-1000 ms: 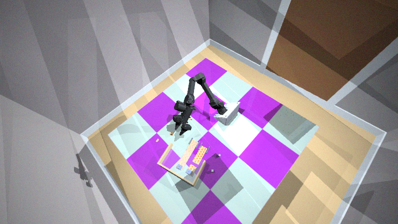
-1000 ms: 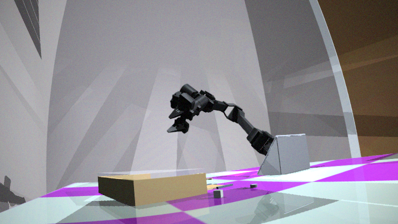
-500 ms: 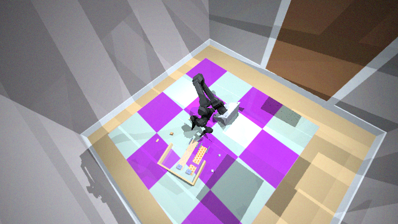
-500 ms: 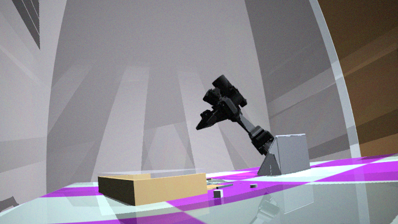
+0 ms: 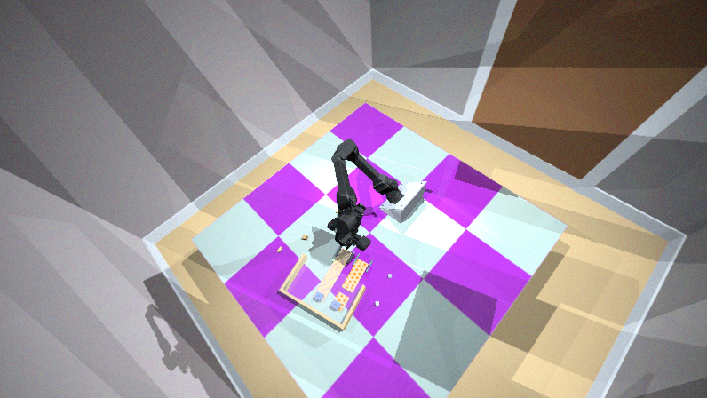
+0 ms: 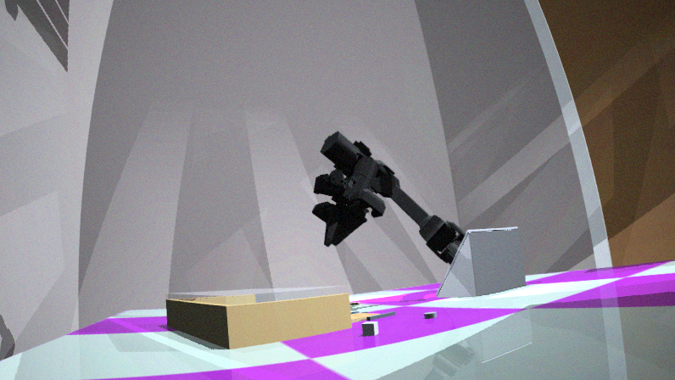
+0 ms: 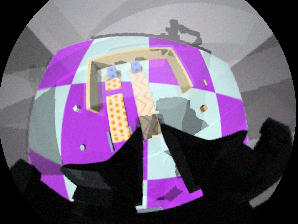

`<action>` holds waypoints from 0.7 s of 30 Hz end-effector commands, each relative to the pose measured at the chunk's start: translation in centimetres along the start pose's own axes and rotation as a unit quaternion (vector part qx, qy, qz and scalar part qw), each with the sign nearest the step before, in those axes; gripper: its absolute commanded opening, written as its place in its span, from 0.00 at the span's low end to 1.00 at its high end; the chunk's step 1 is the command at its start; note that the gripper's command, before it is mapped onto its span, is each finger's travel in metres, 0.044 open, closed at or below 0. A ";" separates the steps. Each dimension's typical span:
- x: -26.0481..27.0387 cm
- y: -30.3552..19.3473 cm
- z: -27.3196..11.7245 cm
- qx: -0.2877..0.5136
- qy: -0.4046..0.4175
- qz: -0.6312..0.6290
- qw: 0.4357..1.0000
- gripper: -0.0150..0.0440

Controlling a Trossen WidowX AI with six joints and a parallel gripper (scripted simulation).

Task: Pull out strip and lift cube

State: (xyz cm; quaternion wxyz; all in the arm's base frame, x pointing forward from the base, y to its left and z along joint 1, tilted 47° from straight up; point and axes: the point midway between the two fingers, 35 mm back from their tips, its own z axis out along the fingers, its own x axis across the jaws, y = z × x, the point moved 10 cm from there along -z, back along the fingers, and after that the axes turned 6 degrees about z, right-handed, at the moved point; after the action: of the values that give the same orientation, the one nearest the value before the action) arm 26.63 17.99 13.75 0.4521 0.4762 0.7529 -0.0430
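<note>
Hovering high above the tan tray (image 6: 283,318), hand (image 6: 336,236) nearly together on nothing, two strips (image 5: 354,274) below.

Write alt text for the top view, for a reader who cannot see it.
A black robot arm bends over a purple-and-pale checkered floor, its gripper, holding nothing, poised above the near ends of two patterned strips. The strips run into a tan three-walled tray, with small blue-grey cubes at their far ends.
</note>
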 end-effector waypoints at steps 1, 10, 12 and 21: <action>-0.8 1.9 2.7 0.099 0.005 -0.014 0.995 0.31; -2.1 3.6 7.4 0.269 0.008 -0.037 0.962 0.25; -2.1 3.6 7.4 0.269 0.008 -0.037 0.962 0.25; -2.1 3.2 8.4 0.269 0.008 -0.037 0.962 0.25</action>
State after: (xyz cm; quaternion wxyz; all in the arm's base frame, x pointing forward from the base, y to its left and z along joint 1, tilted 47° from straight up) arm 34.53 14.44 11.81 0.3019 0.5524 0.7335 -0.2564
